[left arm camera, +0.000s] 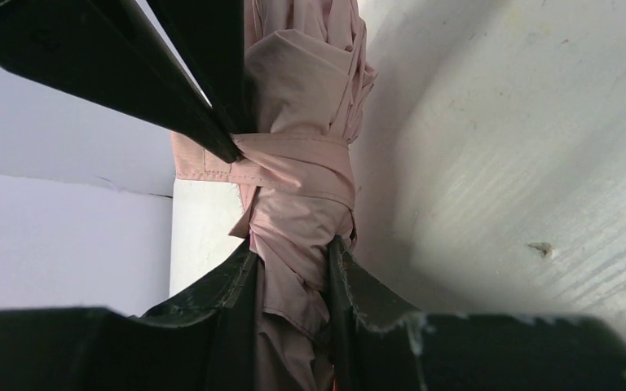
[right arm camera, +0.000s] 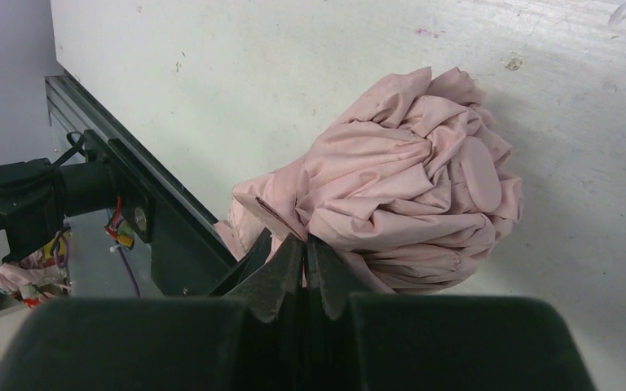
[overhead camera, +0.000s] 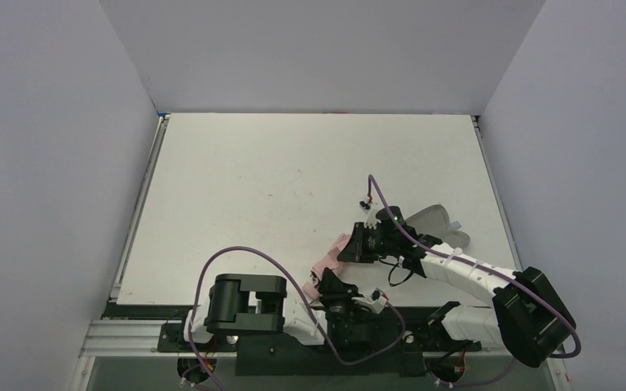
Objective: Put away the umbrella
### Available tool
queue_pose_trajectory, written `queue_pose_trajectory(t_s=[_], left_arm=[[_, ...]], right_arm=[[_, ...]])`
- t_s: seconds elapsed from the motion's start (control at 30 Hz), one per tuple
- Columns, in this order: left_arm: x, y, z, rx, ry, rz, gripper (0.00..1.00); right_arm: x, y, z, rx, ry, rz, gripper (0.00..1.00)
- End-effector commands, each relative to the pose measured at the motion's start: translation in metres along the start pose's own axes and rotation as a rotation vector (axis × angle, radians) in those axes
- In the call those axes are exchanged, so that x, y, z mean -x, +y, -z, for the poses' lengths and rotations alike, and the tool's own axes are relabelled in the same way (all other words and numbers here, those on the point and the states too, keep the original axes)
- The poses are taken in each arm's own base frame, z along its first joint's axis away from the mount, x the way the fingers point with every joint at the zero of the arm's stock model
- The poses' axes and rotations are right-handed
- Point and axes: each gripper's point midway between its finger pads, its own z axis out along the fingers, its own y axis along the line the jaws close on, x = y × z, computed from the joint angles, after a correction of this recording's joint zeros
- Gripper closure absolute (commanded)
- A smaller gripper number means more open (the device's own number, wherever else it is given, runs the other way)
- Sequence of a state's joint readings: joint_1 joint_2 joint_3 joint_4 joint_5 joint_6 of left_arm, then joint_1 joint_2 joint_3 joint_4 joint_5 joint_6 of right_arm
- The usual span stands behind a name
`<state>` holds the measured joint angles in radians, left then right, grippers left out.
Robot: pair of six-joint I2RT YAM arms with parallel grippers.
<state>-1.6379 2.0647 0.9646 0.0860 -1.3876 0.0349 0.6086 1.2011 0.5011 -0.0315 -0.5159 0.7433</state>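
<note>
The left gripper (left arm camera: 292, 251), well left of the pale blue case (overhead camera: 434, 220) and nearer the arm bases, is clamping both fingers on the bunched lower part of the umbrella (left arm camera: 301, 90). The umbrella, a crumpled salmon-pink bundle with a strap (left arm camera: 293, 159) wrapped around it, is sitting low at the white table (overhead camera: 253, 187) left of the case, between the two grippers. I cannot tell whether it is touching the surface. The right gripper (right arm camera: 304, 248), just left of the case, is pressing its fingers fully together, with the tips meeting the strap's loose end.
</note>
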Motion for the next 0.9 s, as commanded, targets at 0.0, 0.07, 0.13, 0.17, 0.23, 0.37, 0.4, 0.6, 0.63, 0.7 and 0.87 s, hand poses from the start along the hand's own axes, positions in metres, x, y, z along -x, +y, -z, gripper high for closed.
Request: queue_pose_trajectory(t_s=[0.0, 0.07, 0.13, 0.17, 0.23, 0.37, 0.4, 0.6, 0.63, 0.7, 0.87], left_arm=[[-0.014, -0.040, 0.014, -0.173, -0.020, -0.099, 1.00], [-0.018, -0.042, 0.016, -0.180, -0.022, -0.115, 1.00], [-0.021, -0.044, 0.018, -0.185, -0.025, -0.127, 1.00], [-0.021, -0.046, 0.019, -0.191, -0.026, -0.129, 1.00], [-0.021, -0.048, 0.020, -0.193, -0.032, -0.128, 1.00], [-0.022, -0.047, 0.022, -0.183, -0.041, -0.110, 1.00], [-0.024, -0.046, 0.022, -0.177, -0.042, -0.109, 1.00], [-0.022, -0.036, 0.026, -0.168, -0.080, -0.035, 1.00], [-0.019, -0.034, 0.027, -0.170, -0.090, -0.016, 1.00], [-0.020, -0.034, 0.027, -0.176, -0.096, -0.020, 1.00], [-0.023, -0.035, 0.026, -0.190, -0.098, -0.025, 1.00]], right_arm=[[0.079, 0.100, 0.025, 0.340, -0.250, 0.181, 1.00], [0.081, 0.101, 0.025, 0.346, -0.256, 0.185, 1.00], [0.082, 0.104, 0.024, 0.357, -0.256, 0.187, 1.00], [0.082, 0.104, 0.024, 0.363, -0.253, 0.188, 1.00], [0.083, 0.107, 0.024, 0.371, -0.251, 0.190, 1.00], [0.083, 0.114, 0.024, 0.402, -0.236, 0.207, 1.00], [0.084, 0.117, 0.026, 0.414, -0.234, 0.215, 1.00], [0.085, 0.128, 0.038, 0.447, -0.248, 0.258, 1.00], [0.085, 0.130, 0.040, 0.454, -0.249, 0.265, 1.00], [0.083, 0.134, 0.044, 0.475, -0.245, 0.277, 1.00], [0.073, 0.144, 0.051, 0.538, -0.209, 0.313, 1.00]])
